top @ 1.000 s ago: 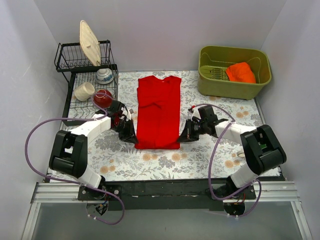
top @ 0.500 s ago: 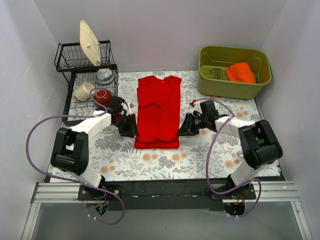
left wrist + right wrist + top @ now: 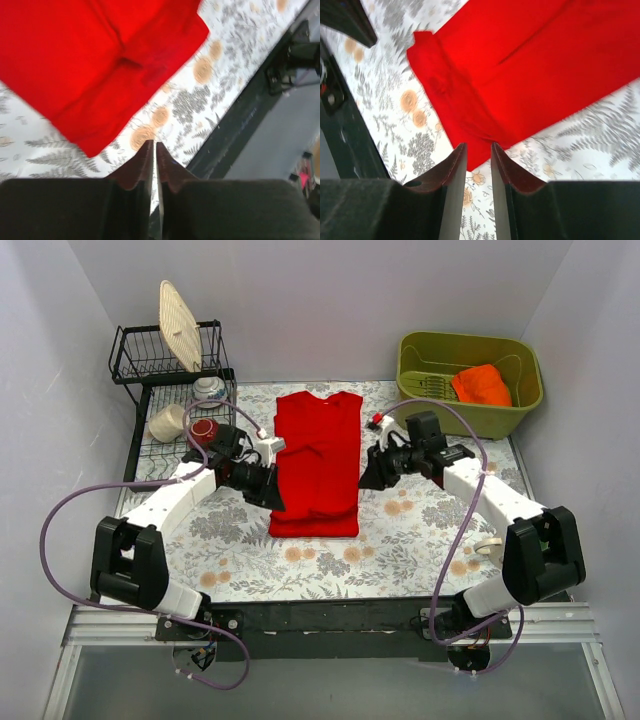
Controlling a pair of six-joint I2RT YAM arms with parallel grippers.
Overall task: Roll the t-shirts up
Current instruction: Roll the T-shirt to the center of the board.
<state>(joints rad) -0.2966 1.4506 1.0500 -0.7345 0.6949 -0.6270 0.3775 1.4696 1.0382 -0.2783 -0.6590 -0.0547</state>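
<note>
Now we see the large bright red short-sleeved fabric t-shirt (image 3: 318, 465) lying folded narrow on the floral counter (image 3: 400, 540) between our pincers. The left pincer (image 3: 154, 145) is closed and empty, just beside a hem corner. The right pincer (image 3: 478, 146) is slightly parted and empty over the other corner. Beyond the right pincer, a compact orange cloth bundle (image 3: 481, 385) sits in the olive plastic tub (image 3: 450, 420).

Left arm (image 3: 172, 500): white shell links between bulky black joint housings.
Right arm (image 3: 497, 502): the same white links and black housings.
Pale purple cables (image 3: 43, 550): one loops along each arm and ends behind its gripper.
Left gripper (image 3: 154, 145): matte black body, two tapered dark brownish fingers.
Right gripper (image 3: 478, 146): black body, dark fingers with pale grey inner faces.
Small red tag (image 3: 377, 421): on the cable behind the right gripper.
</note>
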